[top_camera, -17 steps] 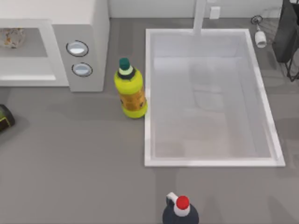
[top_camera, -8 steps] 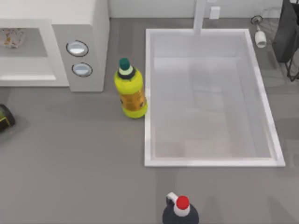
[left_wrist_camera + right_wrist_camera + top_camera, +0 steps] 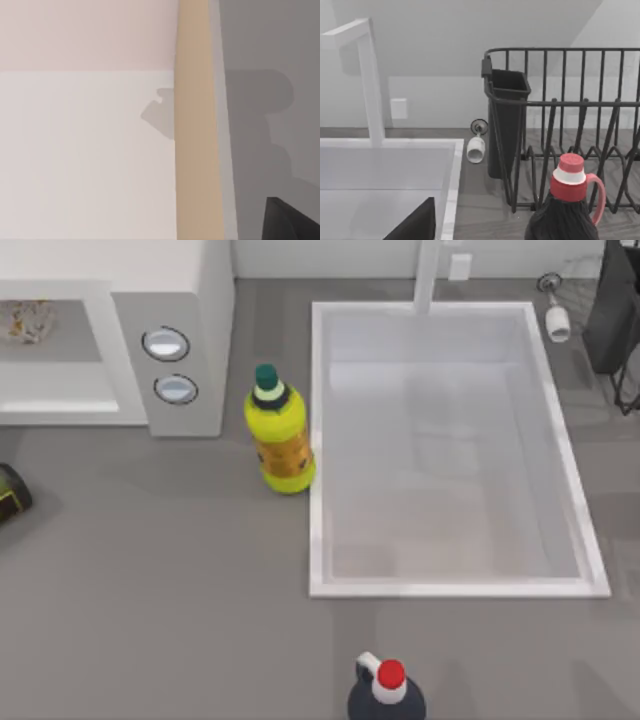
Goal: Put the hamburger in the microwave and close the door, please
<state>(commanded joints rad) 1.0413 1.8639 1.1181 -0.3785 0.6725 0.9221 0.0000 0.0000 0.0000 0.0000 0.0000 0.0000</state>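
The microwave (image 3: 190,300) stands at the table's back left, two round dials (image 3: 166,343) on its panel. Its cavity faces the front and is open. The hamburger (image 3: 25,320), a white lump with orange blotches, lies inside the cavity at the top view's left edge. The door lies beyond that edge, out of view. In the left wrist view a flat white panel (image 3: 85,150) with a tan edge (image 3: 197,125) is very close; I cannot tell whether it is the door. A dark part of my left gripper (image 3: 292,220) shows beside it. A dark part of my right gripper (image 3: 415,225) shows in front of the sink in the right wrist view.
A yellow bottle with a green cap (image 3: 280,440) stands between the microwave and the white sink (image 3: 318,440). A dark bottle with a red cap (image 3: 388,690) stands at the front edge. A black dish rack (image 3: 560,125) and a white cup (image 3: 558,325) are at the back right. A dark object (image 3: 10,495) sits at the left edge.
The hamburger has shifted very slightly inside the cavity. Nothing else has moved.
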